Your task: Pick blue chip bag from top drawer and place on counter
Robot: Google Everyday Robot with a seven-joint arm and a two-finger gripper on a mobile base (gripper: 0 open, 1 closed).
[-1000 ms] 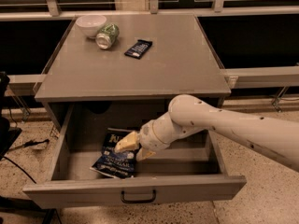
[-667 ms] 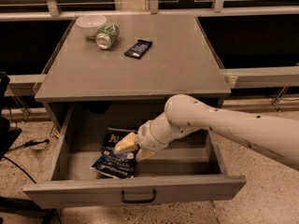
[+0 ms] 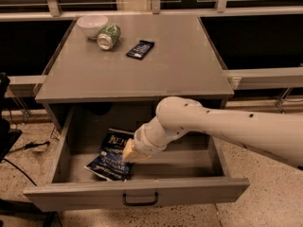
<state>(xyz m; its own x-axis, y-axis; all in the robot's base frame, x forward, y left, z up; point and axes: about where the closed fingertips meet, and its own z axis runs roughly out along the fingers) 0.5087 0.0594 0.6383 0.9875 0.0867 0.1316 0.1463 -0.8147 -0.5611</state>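
The top drawer (image 3: 137,191) is pulled open below the counter (image 3: 142,67). The blue chip bag (image 3: 110,156), dark navy with white lettering, lies flat on the drawer floor at the left. My gripper (image 3: 129,151) reaches down into the drawer from the right and sits over the bag's right edge. It hides part of the bag. Whether it touches or holds the bag does not show.
On the counter's far left stand a white bowl (image 3: 92,25) and a green can (image 3: 108,36) on its side. A small dark snack bar wrapper (image 3: 140,49) lies beside them. Cables (image 3: 21,148) lie on the floor at the left.
My arm has shifted a little left and my gripper has stayed at about the same height. The bag has shifted slightly left.
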